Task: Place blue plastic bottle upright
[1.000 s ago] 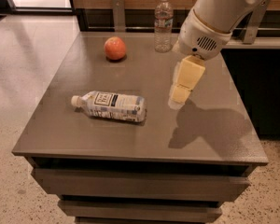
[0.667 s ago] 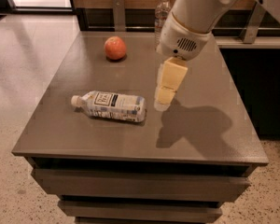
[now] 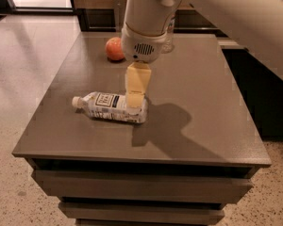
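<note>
Camera view: since a second ago the gripper (image 3: 135, 100) has swung toward 9 o'clock across the table (image 3: 203, 107). It was well clear of the bottle's base then; now its cream tip overlaps that end. The bottle (image 3: 106, 106) has not shifted. It lies on its side in the table's near-left part, white cap pointing to 9 o'clock and base to 3 o'clock. The gripper hangs straight down from the arm (image 3: 148, 18) over the base end, at 3 o'clock from the label. I cannot tell whether it is open or closed, but it does not touch the bottle. A red-orange apple (image 3: 114, 48) sits at 12 o'clock from the bottle, well apart.
</note>
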Robot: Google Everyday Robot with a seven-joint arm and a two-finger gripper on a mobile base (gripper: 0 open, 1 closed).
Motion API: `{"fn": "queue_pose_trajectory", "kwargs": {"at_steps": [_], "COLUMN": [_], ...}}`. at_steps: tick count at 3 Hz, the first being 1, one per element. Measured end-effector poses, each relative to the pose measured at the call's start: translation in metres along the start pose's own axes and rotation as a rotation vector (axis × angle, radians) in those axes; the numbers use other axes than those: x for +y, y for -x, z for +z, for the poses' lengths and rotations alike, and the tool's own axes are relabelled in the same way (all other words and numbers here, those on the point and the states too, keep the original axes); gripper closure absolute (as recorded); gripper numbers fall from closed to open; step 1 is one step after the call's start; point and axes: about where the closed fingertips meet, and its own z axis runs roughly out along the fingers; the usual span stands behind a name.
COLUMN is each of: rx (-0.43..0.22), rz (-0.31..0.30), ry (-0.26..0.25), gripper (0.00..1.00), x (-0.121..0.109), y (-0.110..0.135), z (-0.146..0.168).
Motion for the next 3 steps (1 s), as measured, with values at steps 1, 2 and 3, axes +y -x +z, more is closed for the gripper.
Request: {"fn": "queue_pose_trajectory", "kwargs": {"at_steps": [1, 2, 3], "rx": [0.054, 0.089, 0.105], "rz": [-0.016, 0.026, 0.090], "ry": [-0.016, -0.031, -0.038], "gripper": [0.00, 0.00, 0.00], "x": [0.000, 0.004, 0.008], "y": [0.022, 0.037, 0.045], "z": [0.011, 0.024, 0.035]}}
